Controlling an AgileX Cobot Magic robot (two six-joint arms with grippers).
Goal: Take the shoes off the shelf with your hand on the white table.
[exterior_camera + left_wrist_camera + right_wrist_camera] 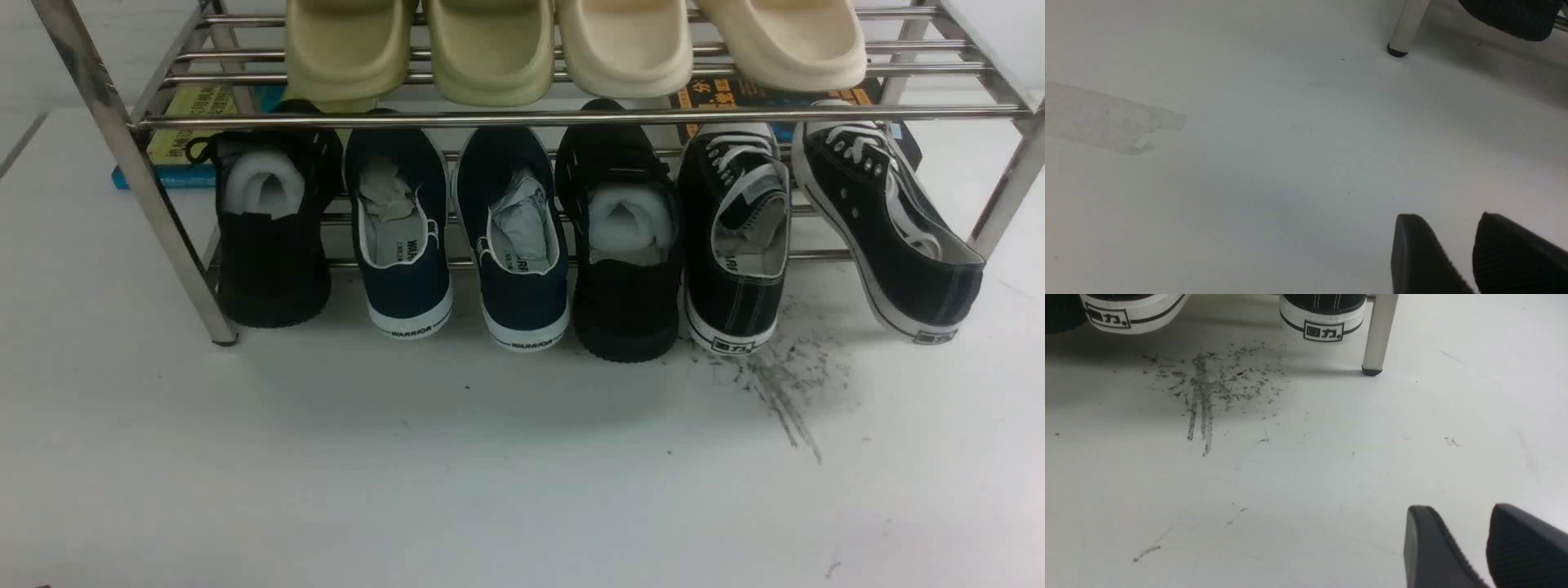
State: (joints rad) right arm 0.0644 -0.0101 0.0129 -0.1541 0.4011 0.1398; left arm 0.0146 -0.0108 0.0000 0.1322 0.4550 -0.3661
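Shoes (739, 245) on shelf (571, 118), right hand (1459, 510) well apart

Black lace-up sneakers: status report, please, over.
Left gripper, right gripper open, empty. Sneakers untouched in shelf, lower tier, outer one tilted. Shelf leg beside it.

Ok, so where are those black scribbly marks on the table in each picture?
Front view: the black scuff marks lie on the white table, right of middle, just in front of the lace-up sneakers.
Left wrist view: not in it.
Right wrist view: the black scuff marks lie just in front of the lace-up sneakers, near the shelf leg.
Shared landmark: the sneakers' white heels with the boxed logo.
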